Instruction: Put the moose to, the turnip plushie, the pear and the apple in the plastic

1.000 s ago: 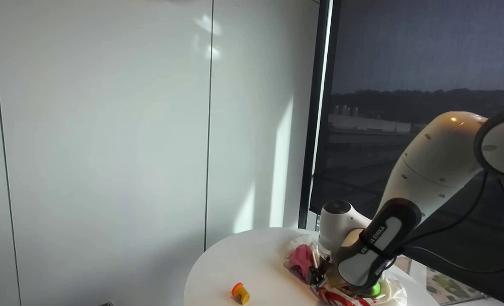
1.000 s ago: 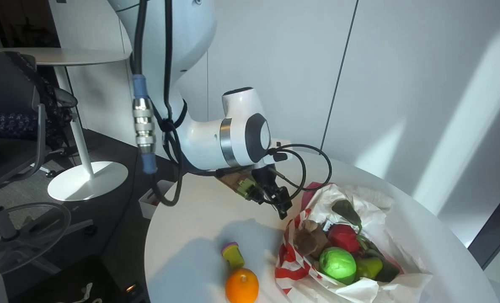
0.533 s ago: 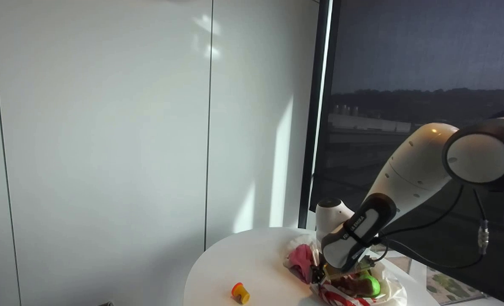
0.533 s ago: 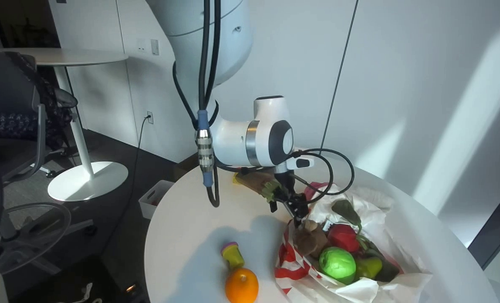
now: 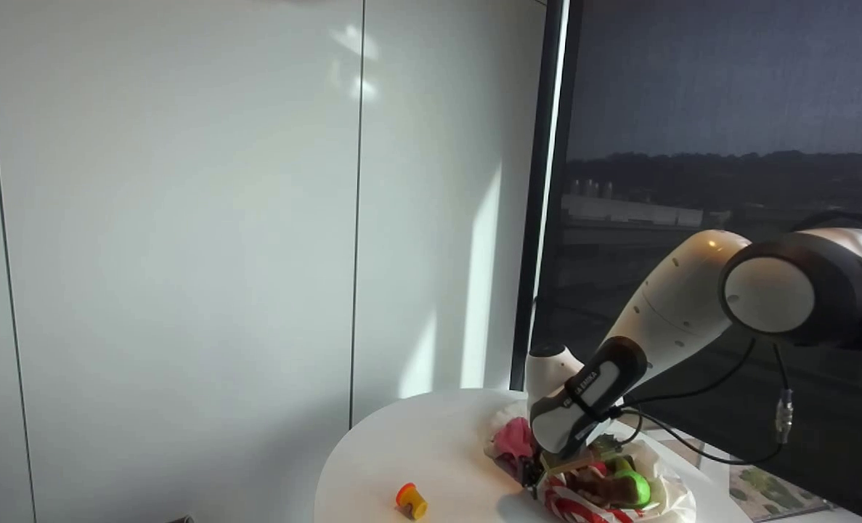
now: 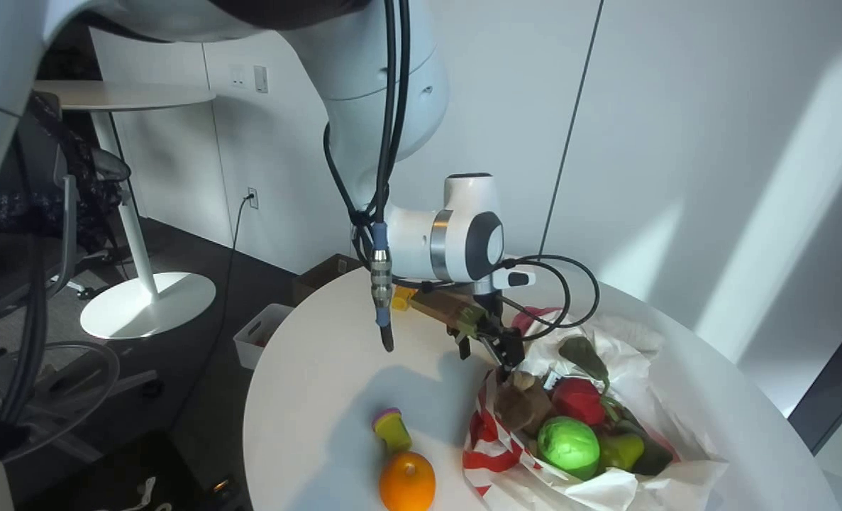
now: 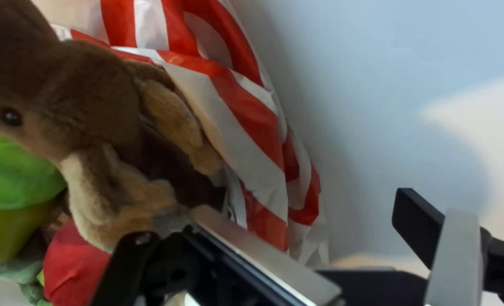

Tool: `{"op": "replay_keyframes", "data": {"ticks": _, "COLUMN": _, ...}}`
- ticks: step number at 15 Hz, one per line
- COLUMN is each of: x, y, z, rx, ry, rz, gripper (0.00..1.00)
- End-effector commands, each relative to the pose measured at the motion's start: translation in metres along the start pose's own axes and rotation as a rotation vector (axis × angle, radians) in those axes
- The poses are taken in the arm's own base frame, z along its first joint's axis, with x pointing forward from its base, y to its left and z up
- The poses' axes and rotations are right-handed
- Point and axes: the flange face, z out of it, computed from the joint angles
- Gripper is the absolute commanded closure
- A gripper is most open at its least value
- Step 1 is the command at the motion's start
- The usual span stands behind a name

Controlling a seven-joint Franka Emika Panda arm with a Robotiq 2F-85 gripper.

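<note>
One arm label (image 5: 587, 382): "FRANKA EMIKA" (partly covered) | jaws wide, empty, near plastic bag (image 7: 247, 119)

The brown-and-tan plush moose (image 7: 90, 100), one black eye showing, lies in the crinkled red-and-white plastic bag (image 7: 249, 123), just beside the jaws. Farther from them, inside it, the yellow-green pear (image 6: 621, 452) sits next to a round bright-green fruit (image 6: 568, 447).
</note>
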Motion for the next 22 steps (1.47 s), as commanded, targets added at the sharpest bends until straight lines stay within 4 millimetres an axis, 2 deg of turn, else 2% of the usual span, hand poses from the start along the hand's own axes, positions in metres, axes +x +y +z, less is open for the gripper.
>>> {"op": "replay_keyframes", "data": {"ticks": 1, "x": 0.020, "y": 0.005, "z": 0.009, "rx": 0.014, "ry": -0.027, "rz": 0.001, "gripper": 0.00}}
{"op": "replay_keyframes", "data": {"ticks": 2, "x": 0.022, "y": 0.007, "z": 0.011, "rx": 0.012, "ry": -0.029, "rz": 0.001, "gripper": 0.00}}
{"op": "replay_keyframes", "data": {"ticks": 3, "x": 0.023, "y": 0.007, "z": 0.012, "rx": 0.011, "ry": -0.033, "rz": -0.001, "gripper": 0.06}}
{"op": "replay_keyframes", "data": {"ticks": 4, "x": 0.024, "y": 0.008, "z": 0.014, "rx": 0.010, "ry": -0.034, "rz": -0.003, "gripper": 0.27}}
{"op": "replay_keyframes", "data": {"ticks": 6, "x": 0.026, "y": 0.008, "z": 0.016, "rx": 0.011, "ry": -0.040, "rz": -0.007, "gripper": 0.31}}
{"op": "replay_keyframes", "data": {"ticks": 12, "x": 0.025, "y": 0.007, "z": 0.013, "rx": 0.012, "ry": -0.041, "rz": -0.024, "gripper": 0.76}}
{"op": "replay_keyframes", "data": {"ticks": 13, "x": 0.025, "y": 0.008, "z": 0.013, "rx": 0.012, "ry": -0.044, "rz": -0.021, "gripper": 0.80}}
{"op": "replay_keyframes", "data": {"ticks": 16, "x": 0.024, "y": 0.011, "z": 0.014, "rx": 0.009, "ry": -0.056, "rz": -0.011, "gripper": 0.85}}
{"op": "replay_keyframes", "data": {"ticks": 18, "x": 0.022, "y": 0.014, "z": 0.011, "rx": 0.004, "ry": -0.067, "rz": 0.002, "gripper": 0.81}}
{"op": "replay_keyframes", "data": {"ticks": 22, "x": 0.010, "y": 0.021, "z": -0.006, "rx": -0.005, "ry": -0.076, "rz": 0.035, "gripper": 0.81}}
